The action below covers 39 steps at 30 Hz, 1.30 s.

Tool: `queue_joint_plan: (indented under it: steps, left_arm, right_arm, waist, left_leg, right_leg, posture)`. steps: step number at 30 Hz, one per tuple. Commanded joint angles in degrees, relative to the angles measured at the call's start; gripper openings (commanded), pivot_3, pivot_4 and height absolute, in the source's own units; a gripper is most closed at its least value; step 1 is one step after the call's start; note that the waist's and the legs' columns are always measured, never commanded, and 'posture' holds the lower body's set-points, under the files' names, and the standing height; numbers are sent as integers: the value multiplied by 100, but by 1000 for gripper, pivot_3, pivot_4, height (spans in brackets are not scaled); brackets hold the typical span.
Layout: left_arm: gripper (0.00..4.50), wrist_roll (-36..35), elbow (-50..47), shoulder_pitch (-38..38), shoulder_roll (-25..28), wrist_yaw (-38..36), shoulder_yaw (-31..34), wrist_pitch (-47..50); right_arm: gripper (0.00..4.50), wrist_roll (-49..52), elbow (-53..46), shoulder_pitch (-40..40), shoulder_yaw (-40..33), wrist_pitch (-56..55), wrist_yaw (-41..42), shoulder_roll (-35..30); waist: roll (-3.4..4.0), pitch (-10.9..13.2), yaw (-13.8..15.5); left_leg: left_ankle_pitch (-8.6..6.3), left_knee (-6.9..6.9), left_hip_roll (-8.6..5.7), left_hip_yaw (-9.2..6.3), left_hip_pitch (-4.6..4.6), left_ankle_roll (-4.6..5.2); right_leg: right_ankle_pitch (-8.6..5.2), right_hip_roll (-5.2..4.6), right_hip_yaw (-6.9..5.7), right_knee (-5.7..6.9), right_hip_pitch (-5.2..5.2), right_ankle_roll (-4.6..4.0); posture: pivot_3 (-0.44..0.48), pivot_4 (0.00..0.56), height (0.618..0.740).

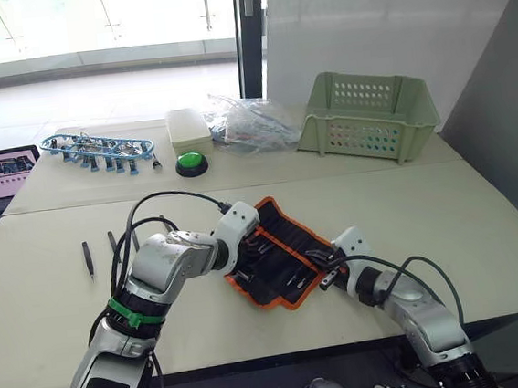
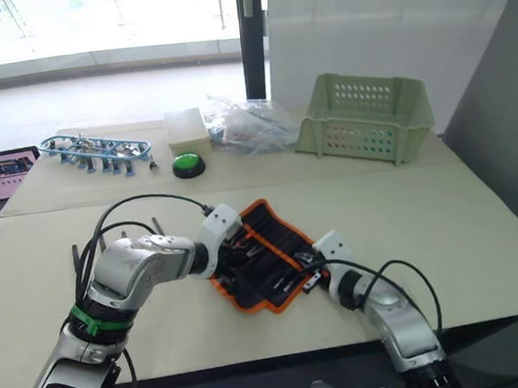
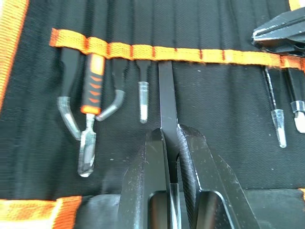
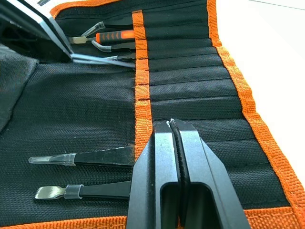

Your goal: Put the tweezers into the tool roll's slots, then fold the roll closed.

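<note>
Left hand (image 3: 170, 143) grips a tweezer (image 3: 166, 95) entering the tool roll (image 1: 278, 252); right hand (image 4: 170, 131) is clenched on the roll; four tweezers (image 1: 88, 260) lie far left on the tabletop (image 1: 482, 218).

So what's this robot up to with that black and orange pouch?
It is packing tweezers into an open tool roll on the table. The left gripper is shut on a tweezer, sliding it into a slot under the orange strip. The right gripper rests shut on the roll. Four loose tweezers lie to the left, and the roll is not yet folded.
</note>
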Motion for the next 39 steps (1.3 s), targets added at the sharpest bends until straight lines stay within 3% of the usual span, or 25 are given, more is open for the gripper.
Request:
queue_joint_plan:
  steps: [1,12,27,39]
  left_arm:
    - [0,87,0,-190,78,-75,-11,7]
    - [0,291,372,-279,-41,-214,-258,-362]
    - [0,1294,2439,-563,-719,-941,-560,-3347]
    - [0,1579,3054,-361,-923,-1203,-232,-4334]
  right_arm:
    - [21,-43,-9,99,89,77,0,21]
    - [21,-42,-72,148,102,104,-44,39]
    - [21,-229,-352,395,330,196,-63,103]
    - [21,-196,-455,456,338,282,-149,130]
  waist:
    - [0,0,-4]
    - [0,0,-4]
    - [0,0,3]
    - [0,-1,6]
  left_leg:
    - [0,0,0,0,0,0]
    - [0,0,0,0,0,0]
    - [0,2,-2,0,-1,0]
    - [1,7,-2,0,1,1]
  right_leg:
    - [0,0,0,0,0,0]
    - [0,0,0,-1,1,1]
    - [0,1,0,-1,1,1]
    - [1,0,1,2,7,4]
  posture:
    - [0,150,725]
    - [0,150,725]
    - [0,150,725]
    - [0,150,725]
